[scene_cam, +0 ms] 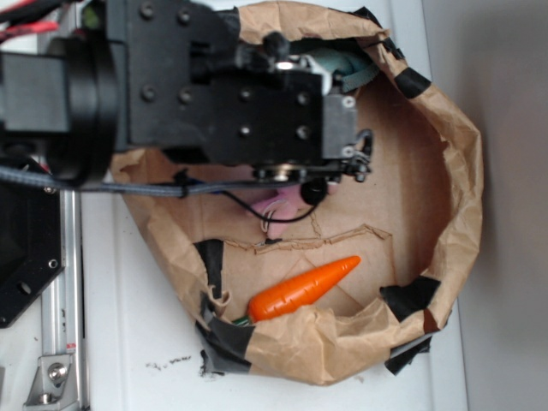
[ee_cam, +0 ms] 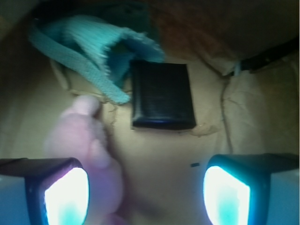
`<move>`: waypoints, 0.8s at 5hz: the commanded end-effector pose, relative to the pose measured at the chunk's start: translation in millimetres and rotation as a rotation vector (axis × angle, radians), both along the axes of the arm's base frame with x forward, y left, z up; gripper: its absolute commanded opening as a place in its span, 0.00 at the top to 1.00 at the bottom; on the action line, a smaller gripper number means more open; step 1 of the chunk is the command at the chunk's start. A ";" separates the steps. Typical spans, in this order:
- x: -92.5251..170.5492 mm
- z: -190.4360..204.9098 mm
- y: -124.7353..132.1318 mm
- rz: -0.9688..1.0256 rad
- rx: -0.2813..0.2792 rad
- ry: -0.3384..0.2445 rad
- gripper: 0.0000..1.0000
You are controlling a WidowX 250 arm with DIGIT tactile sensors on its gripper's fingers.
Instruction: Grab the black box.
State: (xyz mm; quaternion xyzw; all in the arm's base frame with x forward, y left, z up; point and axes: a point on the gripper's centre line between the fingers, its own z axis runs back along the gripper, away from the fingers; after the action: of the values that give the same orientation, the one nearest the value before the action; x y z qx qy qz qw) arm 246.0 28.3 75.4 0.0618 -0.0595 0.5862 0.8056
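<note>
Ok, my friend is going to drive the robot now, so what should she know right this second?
End effector: open, holding nothing, fingers apart above the paper floor.
Black box: lying flat ahead of the fingers, touching the teal cloth at its left edge.
Pink plush toy: close by the left finger, so mind it.
Done: lined up roughly near the box.
Left: move forward over the box, lower, close, lift.

black box (ee_cam: 161,95) (glossy), orange carrot (scene_cam: 304,288), teal cloth (ee_cam: 89,44)
</note>
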 end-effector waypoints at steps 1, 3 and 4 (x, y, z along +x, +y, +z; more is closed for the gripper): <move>-19.7 3.4 40.5 0.072 0.054 -0.056 0.00; -14.1 -6.4 50.4 0.091 0.072 -0.039 0.00; -14.0 -11.4 55.1 0.092 0.083 -0.040 0.00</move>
State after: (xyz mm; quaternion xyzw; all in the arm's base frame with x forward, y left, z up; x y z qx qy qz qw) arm 234.4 70.4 52.0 0.0947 -0.0770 0.5961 0.7936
